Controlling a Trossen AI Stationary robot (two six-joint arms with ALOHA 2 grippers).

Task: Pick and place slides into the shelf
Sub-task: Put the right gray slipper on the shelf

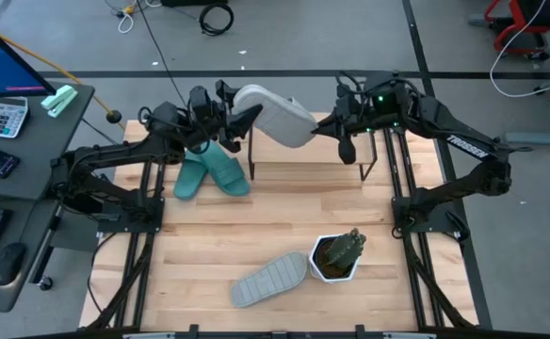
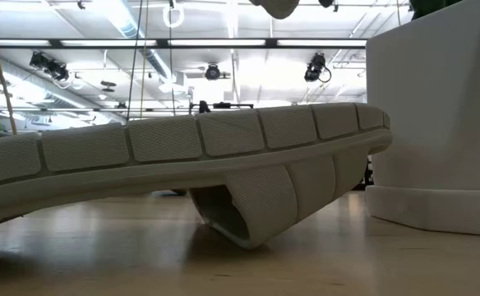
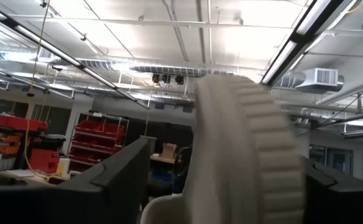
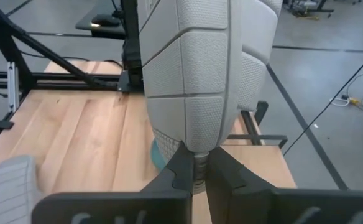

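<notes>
grey workshop floor with cables around a slatted wooden table (image 1: 209,235). at far left, a desk with a calculator (image 1: 5,118). left claw (image 1: 247,118) raised over the table's far edge, still open, closing around the heel end of a light grey slide (image 1: 280,115), held in the air above the shelf (image 1: 303,171). below the left arm, the teal-green pair (image 1: 211,171) lying crossed on the table, just beside the shelf's left leg. toward the near side, a second grey slide (image 1: 270,279) resting sole-up, its strap touching the wood (image 2: 248,205), close to a white pot with a small plant (image 1: 336,256) on its right. right claw (image 4: 196,171) pinched narrow on the other end of the lifted grey slide (image 4: 194,74), sole side facing its camera; so both claws at one slide, one at each end, only the right gripping yet. shelf top bare of slides.
</notes>
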